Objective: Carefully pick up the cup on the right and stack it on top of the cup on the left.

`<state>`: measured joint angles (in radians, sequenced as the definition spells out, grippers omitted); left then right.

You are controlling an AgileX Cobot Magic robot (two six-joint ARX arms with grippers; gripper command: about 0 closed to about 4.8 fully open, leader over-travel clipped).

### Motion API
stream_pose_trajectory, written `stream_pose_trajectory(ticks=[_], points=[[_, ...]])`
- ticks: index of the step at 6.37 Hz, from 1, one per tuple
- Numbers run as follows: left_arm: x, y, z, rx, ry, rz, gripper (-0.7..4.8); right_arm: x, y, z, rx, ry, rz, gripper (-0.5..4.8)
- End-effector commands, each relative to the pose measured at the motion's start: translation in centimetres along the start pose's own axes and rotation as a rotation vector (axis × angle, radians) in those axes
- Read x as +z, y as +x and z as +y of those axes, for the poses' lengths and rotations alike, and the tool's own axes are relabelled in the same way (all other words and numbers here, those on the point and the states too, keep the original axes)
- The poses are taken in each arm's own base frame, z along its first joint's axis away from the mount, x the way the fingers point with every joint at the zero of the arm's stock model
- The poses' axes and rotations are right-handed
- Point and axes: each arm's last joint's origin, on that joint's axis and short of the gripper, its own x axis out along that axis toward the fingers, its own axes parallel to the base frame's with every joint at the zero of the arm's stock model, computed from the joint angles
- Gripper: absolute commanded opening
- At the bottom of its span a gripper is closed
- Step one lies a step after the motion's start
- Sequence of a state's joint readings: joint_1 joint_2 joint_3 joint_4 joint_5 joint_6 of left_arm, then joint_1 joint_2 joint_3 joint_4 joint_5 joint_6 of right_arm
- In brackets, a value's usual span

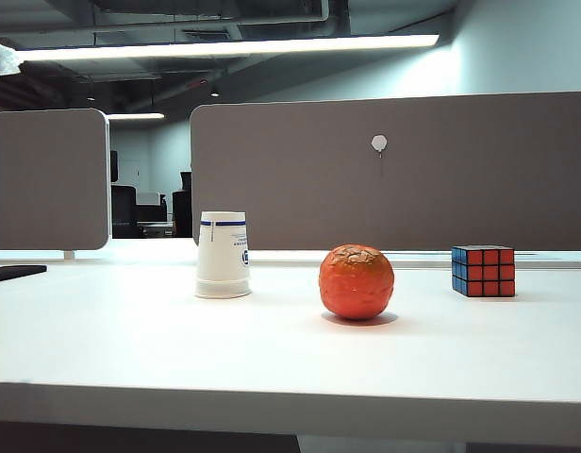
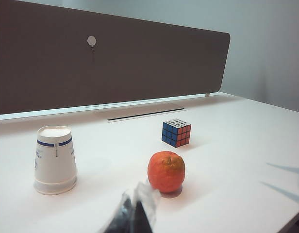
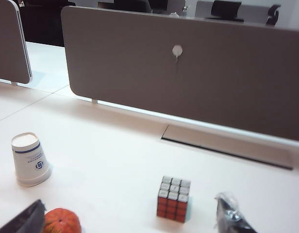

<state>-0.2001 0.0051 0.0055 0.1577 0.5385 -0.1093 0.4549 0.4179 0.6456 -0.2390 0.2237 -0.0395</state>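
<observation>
White desk, grey partition behind. Only one cup (image 1: 223, 255) is seen, upside down at 9 o'clock of orange (image 1: 356, 281); stack looks done. Right gripper (image 3: 130, 221) spread, empty; left gripper (image 2: 135, 213) closed, empty. Retreat high.

Matt paper cup (image 1: 223, 255), dimpled glossy orange (image 1: 356, 281), shiny plastic cube (image 1: 483, 271), on smooth white table (image 1: 272, 349).

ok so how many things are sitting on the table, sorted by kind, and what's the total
Paper cups, upside down: 1 visible (whether a second is nested on it cannot be told)
Oranges: 1
Puzzle cubes: 1
Total: 3

Neither gripper holds any of them: right gripper open above the table, left gripper back away from the orange.
</observation>
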Motion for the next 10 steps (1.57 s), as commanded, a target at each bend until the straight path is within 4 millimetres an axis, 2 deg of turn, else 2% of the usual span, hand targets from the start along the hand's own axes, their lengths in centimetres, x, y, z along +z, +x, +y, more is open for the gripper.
stream_pose_trajectory(ticks=[1,2,3,4,5,6,7,8,9,10], points=[[0.1,0.0,0.0,-0.002,0.001,-0.008,-0.05,-6.4,2.2,0.6,-0.043,0.125,0.006,4.53],[0.1,0.0,0.0,-0.001,0.001,-0.007,-0.05,-7.4,-0.4,-0.3,-0.177,0.154,-0.083,4.18],[0.1,0.0,0.0,-0.001,0.001,-0.008,-0.05,-7.4,-3.3,-0.9,-0.162,0.178,-0.158,4.2],[0.1,0.0,0.0,0.002,0.002,-0.008,-0.05,-7.4,-3.3,-0.9,-0.165,0.177,-0.151,4.23],[0.1,0.0,0.0,-0.002,0.001,-0.008,-0.05,-8.4,-2.9,-0.7,-0.137,0.182,-0.053,2.73],[0.1,0.0,0.0,-0.001,0.001,-0.008,-0.05,-10.2,-2.4,-0.5,-0.139,0.168,0.028,1.38],[0.1,0.0,0.0,-0.001,0.001,-0.008,-0.05,-10.6,-2.2,-0.5,-0.139,0.166,0.037,1.29],[0.1,0.0,0.0,-0.001,0.001,-0.008,-0.05,-13.3,-1.3,-0.1,-0.14,0.153,0.093,0.0],[0.1,0.0,0.0,-0.002,0.001,-0.008,-0.05,-13.7,-1.2,-0.1,-0.14,0.132,0.103,0.0],[0.1,0.0,0.0,-0.002,0.001,-0.008,-0.05,-17.3,-0.2,0.3,-0.105,0.024,0.146,0.0]])
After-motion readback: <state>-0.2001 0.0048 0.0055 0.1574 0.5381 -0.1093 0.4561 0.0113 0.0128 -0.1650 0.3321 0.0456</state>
